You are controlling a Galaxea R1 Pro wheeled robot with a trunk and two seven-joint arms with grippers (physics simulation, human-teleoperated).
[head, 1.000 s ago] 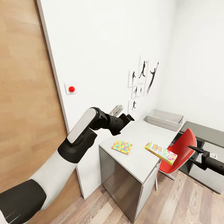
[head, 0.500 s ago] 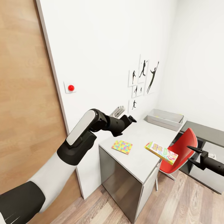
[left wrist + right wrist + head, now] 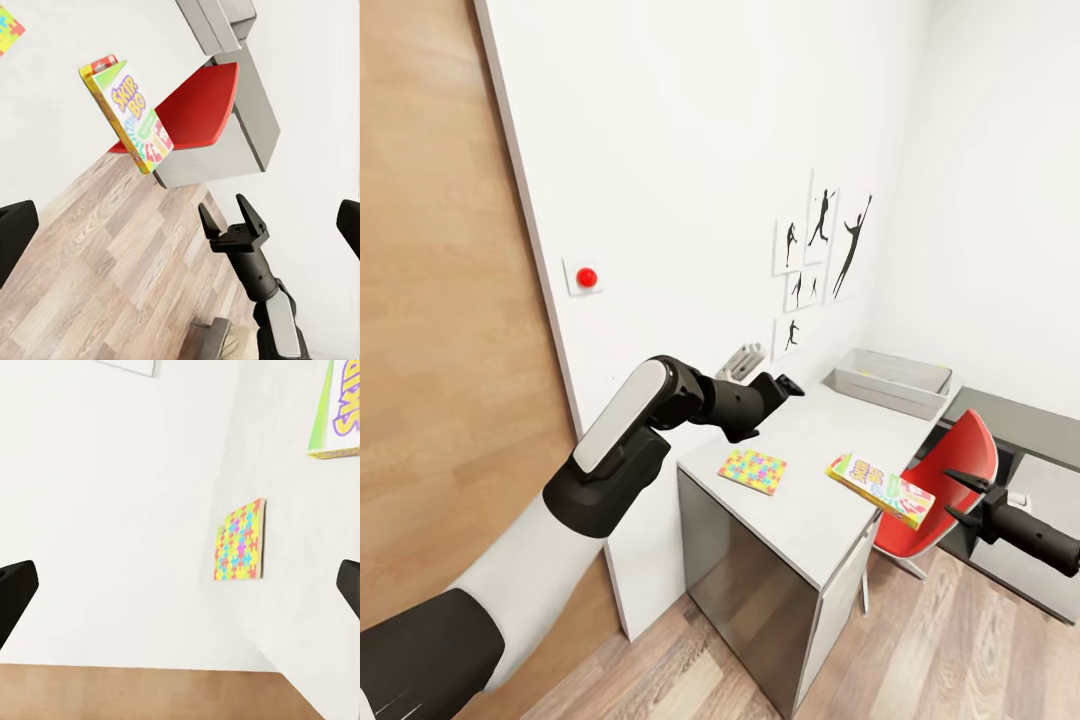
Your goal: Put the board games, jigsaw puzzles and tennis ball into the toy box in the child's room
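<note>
The shallow light grey toy box [image 3: 892, 381] stood at the far end of the long pale grey table [image 3: 815, 470], near the white wall. A multicoloured jigsaw puzzle square [image 3: 752, 471] lay flat near the table's near end, and a yellow-green board game box [image 3: 879, 490] lay at the table's edge, beside a red chair [image 3: 950, 480].

The left arm was bent and reached forward over the near end of the table. The left gripper [image 3: 785, 384] was above the surface; it was open. The right gripper [image 3: 960, 496] hung low beside the red chair, with its two fingers spread apart and holding nothing.

Inside the toy box, nothing could be made out clearly.

The room had white walls, black sports silhouette pictures [image 3: 822, 256], a wood-plank floor [image 3: 920, 650] and a red round button [image 3: 587, 277] beside a wooden door [image 3: 450, 330].
</note>
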